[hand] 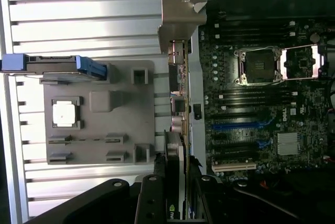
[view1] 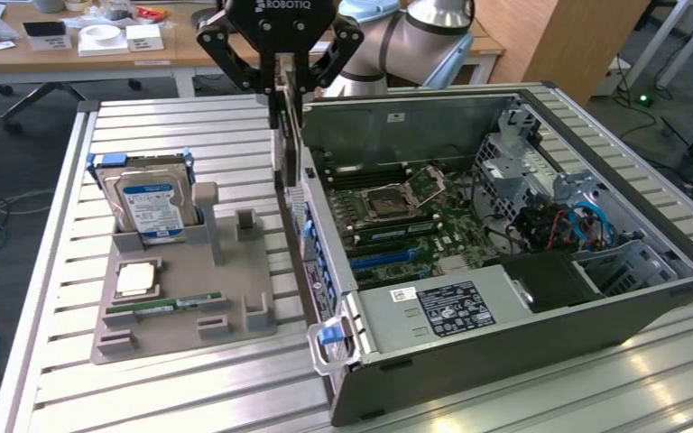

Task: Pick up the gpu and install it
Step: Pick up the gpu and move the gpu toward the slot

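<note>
Tool [hand: 178,182] clamped on gpu [hand: 178,82], card on edge beside computer case [view1: 587,325] wall.

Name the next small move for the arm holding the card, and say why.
Likely a short sideways shift to bring the card over the blue slots inside the case. The gripper holds the card upright, but it hangs just outside the case wall, above the table rather than over the slots.

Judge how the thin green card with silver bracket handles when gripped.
Probably stiff: the thin green card with silver bracket hangs straight below the black gripper. Held by its upper edge, it could pivot if nudged against the grey computer case.
</note>
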Motion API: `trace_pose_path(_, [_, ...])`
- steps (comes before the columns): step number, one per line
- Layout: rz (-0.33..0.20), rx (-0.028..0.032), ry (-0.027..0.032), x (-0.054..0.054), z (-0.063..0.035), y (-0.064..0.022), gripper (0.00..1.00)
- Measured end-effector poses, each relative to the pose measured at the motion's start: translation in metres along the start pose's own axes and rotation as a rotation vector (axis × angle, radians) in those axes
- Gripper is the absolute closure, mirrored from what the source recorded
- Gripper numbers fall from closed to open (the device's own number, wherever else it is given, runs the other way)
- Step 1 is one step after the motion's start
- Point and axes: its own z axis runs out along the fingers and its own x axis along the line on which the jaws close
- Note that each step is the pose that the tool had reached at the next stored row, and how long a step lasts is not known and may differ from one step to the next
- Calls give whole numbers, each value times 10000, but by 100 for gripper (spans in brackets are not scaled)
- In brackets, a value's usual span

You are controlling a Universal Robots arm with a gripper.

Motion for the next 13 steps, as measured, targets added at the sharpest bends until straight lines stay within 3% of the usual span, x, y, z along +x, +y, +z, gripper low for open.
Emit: trace_pose_path(13, [0, 0, 1, -160, 5, 17, 73])
